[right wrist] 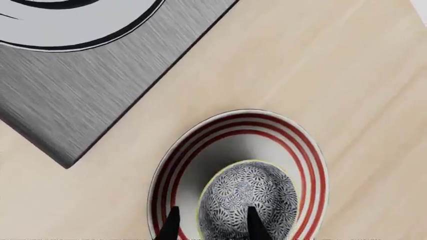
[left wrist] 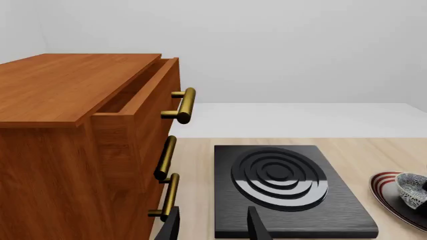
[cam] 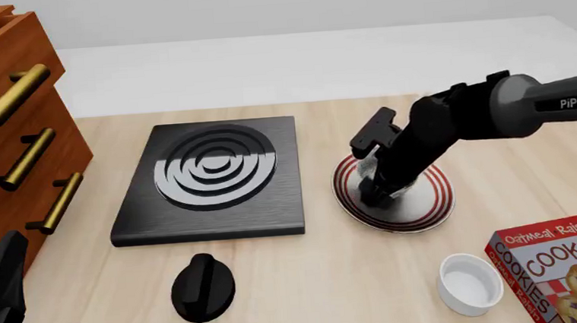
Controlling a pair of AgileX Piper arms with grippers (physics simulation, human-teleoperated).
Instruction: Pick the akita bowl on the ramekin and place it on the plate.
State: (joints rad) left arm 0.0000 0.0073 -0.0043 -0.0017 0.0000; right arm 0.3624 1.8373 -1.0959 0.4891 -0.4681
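Black fingertips of the right gripper straddled the akita bowl's near rim; whether they pinched it or stood just clear could not be told. Beneath them the bowl sat within the plate, so placing looked nearly done; release and a straight lift seemed next. Nearer the camera stood the ramekin, bare. The left gripper hung spread beside the stove.
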